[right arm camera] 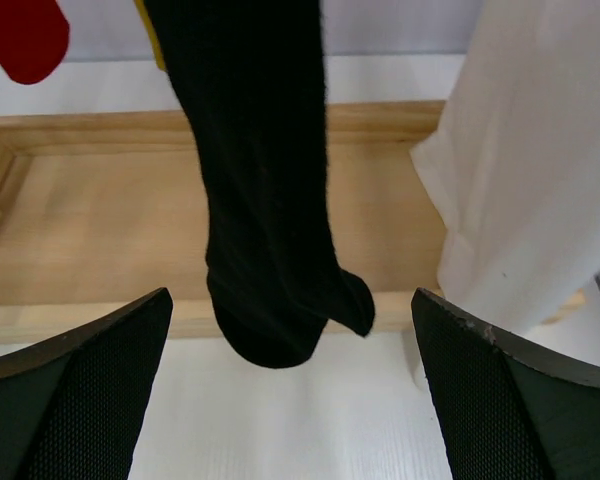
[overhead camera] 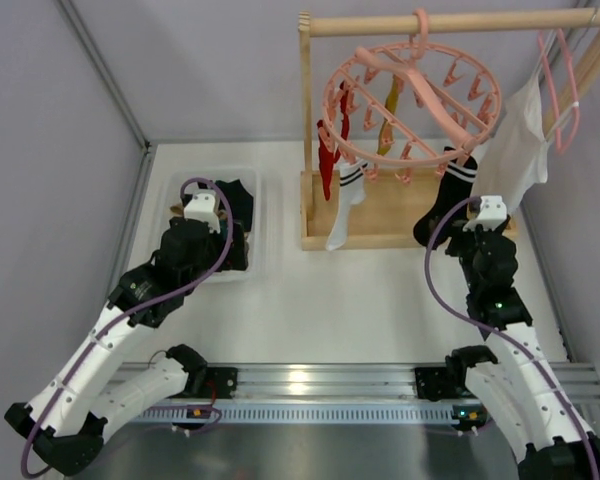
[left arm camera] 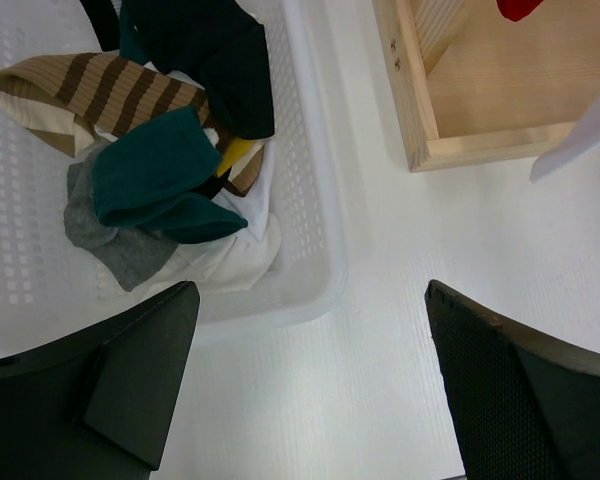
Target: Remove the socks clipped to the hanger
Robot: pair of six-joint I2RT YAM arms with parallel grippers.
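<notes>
Done: teal sock (left arm camera: 150, 185) and others in white plastic basket (left arm camera: 320, 260), left of round pink plastic ring hanger (overhead camera: 412, 100).
Remaining: red sock (overhead camera: 327, 168), striped white sock (overhead camera: 342, 212), mustard sock (overhead camera: 387, 125), black sock (right arm camera: 265, 200) clipped beneath hanger.
Left gripper (left arm camera: 308, 330): spread, empty, over basket.
Right gripper (right arm camera: 290, 320): spread, empty, facing black sock.

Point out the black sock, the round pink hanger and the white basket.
black sock (right arm camera: 265, 200): right wrist view, mid-leg of the hanging fabric.
round pink hanger (overhead camera: 331, 98): top external view, left side of its ring.
white basket (left arm camera: 320, 215): left wrist view, its right wall.
</notes>
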